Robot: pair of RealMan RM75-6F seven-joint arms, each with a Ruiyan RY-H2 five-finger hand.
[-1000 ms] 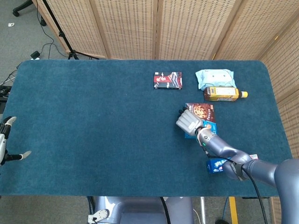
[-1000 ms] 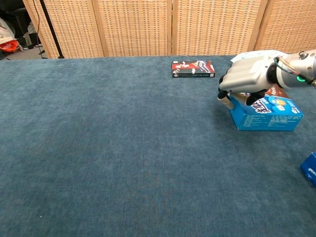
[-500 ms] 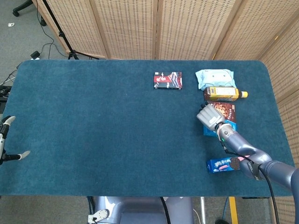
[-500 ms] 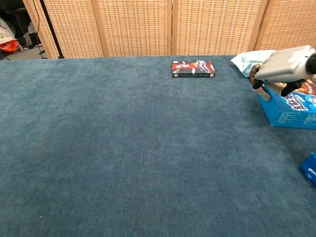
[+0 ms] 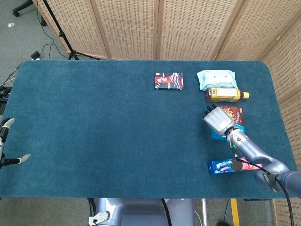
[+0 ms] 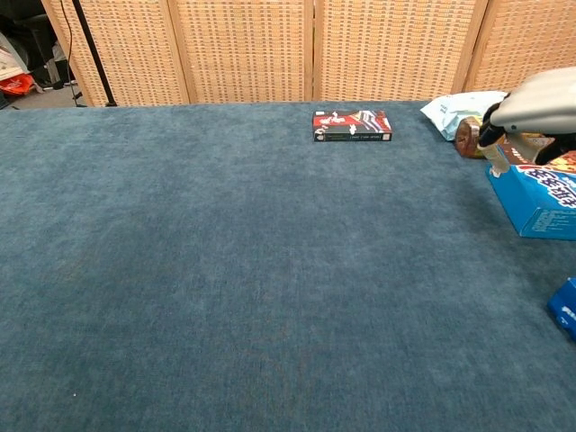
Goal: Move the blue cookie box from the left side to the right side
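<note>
The blue cookie box [image 5: 227,125] sits at the right of the frame in the head view, just below the amber drink bottle [image 5: 225,94]. Its top face shows chocolate cookies on a dark brown panel, its sides bright blue with white print. The right hand [image 5: 217,119] moves above its left end, fingers curled but not gripping the box. The left hand [image 5: 5,141] shows only at the far left edge; it is spread open.
</note>
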